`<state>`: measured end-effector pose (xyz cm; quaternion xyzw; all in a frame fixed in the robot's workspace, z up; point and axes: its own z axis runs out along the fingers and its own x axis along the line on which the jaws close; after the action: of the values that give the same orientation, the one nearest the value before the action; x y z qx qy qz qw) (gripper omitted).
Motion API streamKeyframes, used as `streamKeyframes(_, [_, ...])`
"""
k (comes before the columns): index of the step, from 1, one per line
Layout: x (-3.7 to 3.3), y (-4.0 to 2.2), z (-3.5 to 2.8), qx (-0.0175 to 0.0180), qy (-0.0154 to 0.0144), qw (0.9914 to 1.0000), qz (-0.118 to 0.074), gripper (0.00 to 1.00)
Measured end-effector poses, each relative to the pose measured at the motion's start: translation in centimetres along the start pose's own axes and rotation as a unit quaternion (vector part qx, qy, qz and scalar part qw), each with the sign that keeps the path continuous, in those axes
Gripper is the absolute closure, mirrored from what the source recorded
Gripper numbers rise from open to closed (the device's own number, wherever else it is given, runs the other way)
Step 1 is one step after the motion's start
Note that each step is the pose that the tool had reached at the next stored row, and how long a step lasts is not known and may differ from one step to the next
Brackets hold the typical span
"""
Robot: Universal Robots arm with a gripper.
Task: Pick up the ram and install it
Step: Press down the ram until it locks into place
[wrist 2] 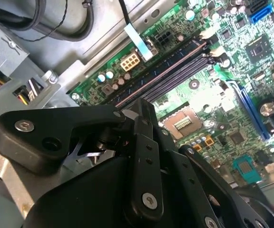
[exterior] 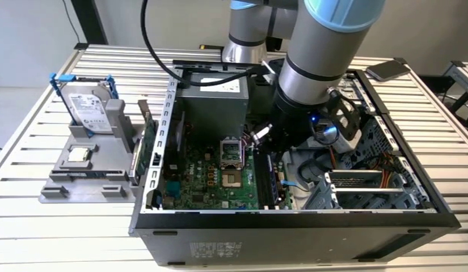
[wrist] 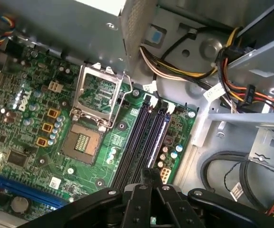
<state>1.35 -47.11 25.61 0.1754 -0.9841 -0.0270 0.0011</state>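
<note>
While claw (wrist: 149, 178) hovers, ram (wrist: 157, 137) sits beneath.

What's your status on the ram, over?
Black pincer low over long black plastic motherboard slots. Ram hold unconfirmed. Yellow cable bundle alongside, clear of slots.

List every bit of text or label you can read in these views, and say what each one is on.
Nothing can be quoted with confidence; all the print is too small or blurred.
Hard drive: pale label, unreadable.
Power supply: white label, unreadable.
Computer case: sticker on its near outer wall, unreadable.
Motherboard: white markings in the first wrist view, too blurred to quote.
</note>
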Motion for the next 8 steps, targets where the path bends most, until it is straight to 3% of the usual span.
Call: streamKeyframes(8, [-0.02,-0.01,0.02,0.0000,0.0007,0.99914,-0.041,1.00])
